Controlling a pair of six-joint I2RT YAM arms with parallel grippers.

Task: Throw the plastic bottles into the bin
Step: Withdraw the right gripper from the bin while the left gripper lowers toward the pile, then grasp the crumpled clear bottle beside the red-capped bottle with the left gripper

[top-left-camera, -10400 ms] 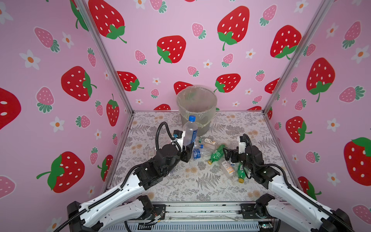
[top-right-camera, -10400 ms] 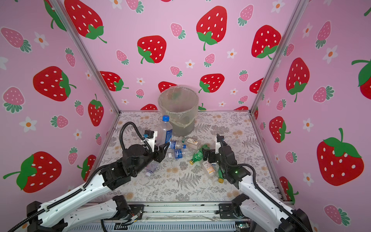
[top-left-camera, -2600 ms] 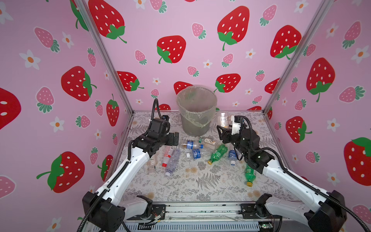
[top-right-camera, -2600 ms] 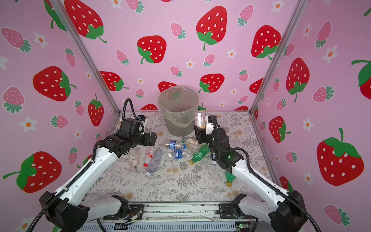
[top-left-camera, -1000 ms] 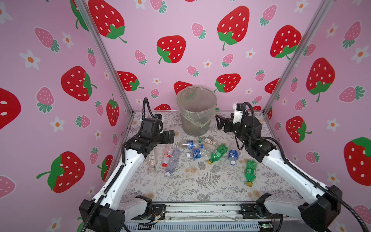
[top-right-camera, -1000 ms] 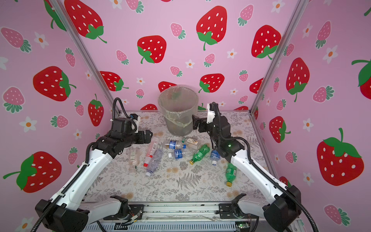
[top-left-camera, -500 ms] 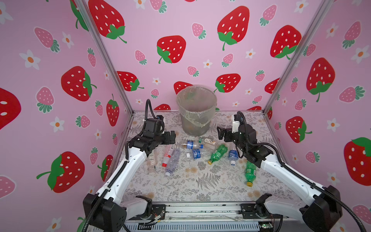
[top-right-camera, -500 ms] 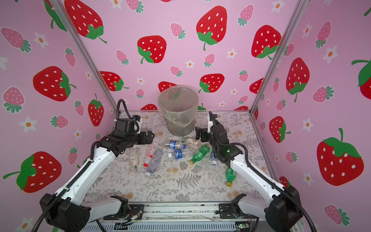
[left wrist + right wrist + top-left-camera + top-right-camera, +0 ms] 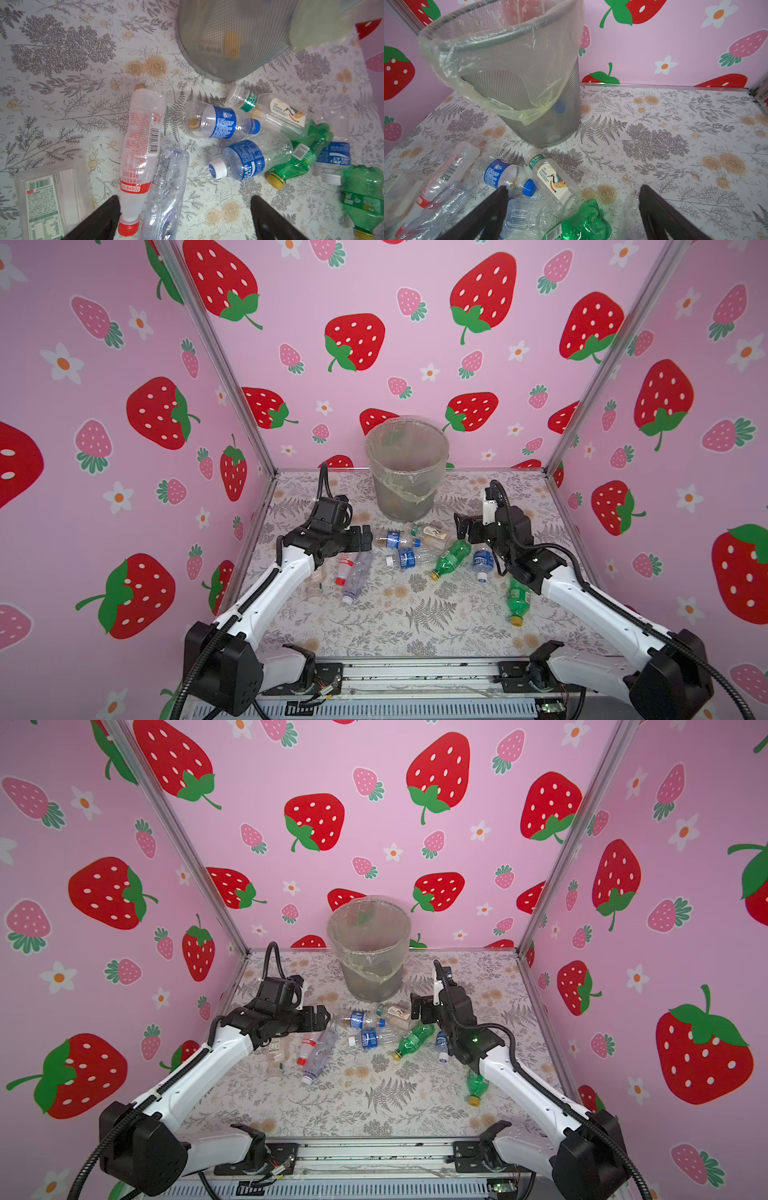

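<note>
Note that the right gripper (image 9: 462, 527), holding a bottle beside the bin (image 9: 403, 472) moments ago, now hangs empty and spread wide, like the left gripper (image 9: 365, 537), over the plastic bottles (image 9: 451, 556) lying before the bin: one drop appears done, so select the next pick.

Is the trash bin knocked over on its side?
No, the bin stands upright on the table, with its open top facing up.

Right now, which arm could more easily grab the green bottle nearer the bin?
Right: the right jaws hang open over that green bottle; the left jaws sit farther off, near the red-capped bottle.
</note>
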